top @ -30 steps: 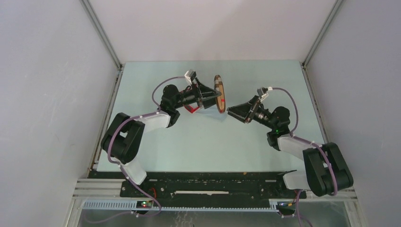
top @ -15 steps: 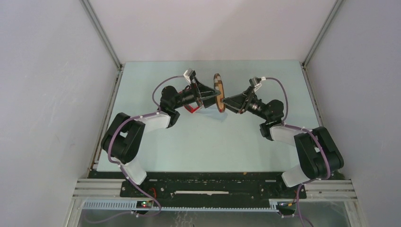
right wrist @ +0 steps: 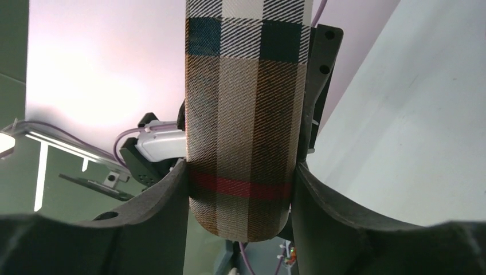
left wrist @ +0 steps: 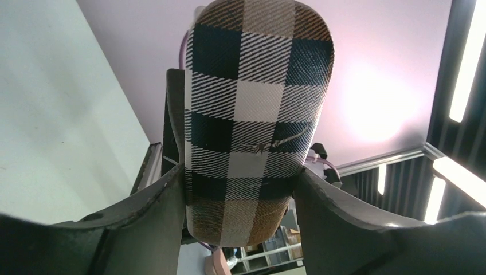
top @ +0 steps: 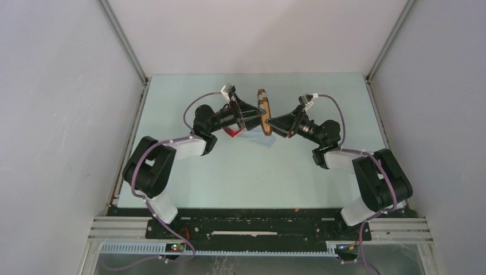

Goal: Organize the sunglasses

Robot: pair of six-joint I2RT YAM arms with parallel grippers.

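Looking at the far-middle part of the pale green table (top: 240, 177), both arms meet on the brown plaid case (top: 264, 102), which is up off the surface and turned on edge, long side running near to far. The left gripper (top: 259, 116) comes in from the left, and its fingers (left wrist: 155, 212) are clamped tight on the case's two sides, which the left wrist view shows plainly. The right gripper (top: 271, 122) comes in from the right, and its fingers (right wrist: 335, 212) sit flush against both sides of the case too, so it's pinched from both ends of the scene at once. The sunglasses (top: 232, 133) are down on the table, left of the case, right under the left gripper's wrist. Only a bit of red frame peeks out from below the arm, so I can't tell if they're folded or not.
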